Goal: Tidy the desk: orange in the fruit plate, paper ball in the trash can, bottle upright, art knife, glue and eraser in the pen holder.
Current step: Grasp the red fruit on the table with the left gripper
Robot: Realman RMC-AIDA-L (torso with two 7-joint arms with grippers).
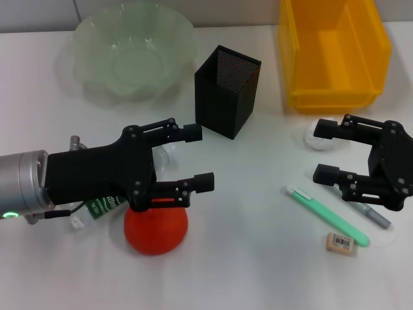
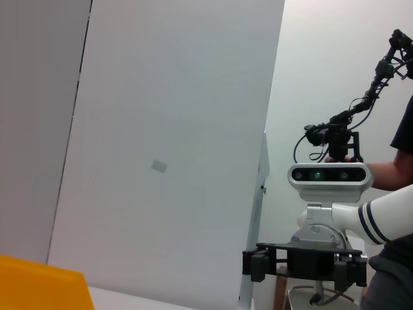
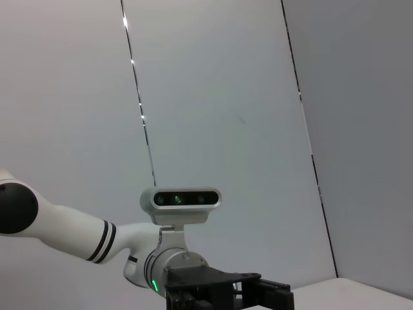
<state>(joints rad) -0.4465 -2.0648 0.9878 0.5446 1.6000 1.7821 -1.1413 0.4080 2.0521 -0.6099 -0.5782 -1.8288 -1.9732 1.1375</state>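
both grippers open — left gripper above orange

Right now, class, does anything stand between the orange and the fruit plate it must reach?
Only the left claw itself, open above the orange. The bottle lies beside the orange, off the path. Otherwise nothing visible blocks the way back to the plate; the pen holder stands aside.

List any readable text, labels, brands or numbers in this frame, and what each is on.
No text can be read.
Eraser: barcode sticker, digits too small.
Bottle green label: white print, blurred and partly hidden by the left gripper.
Green art knife: no visible marking.
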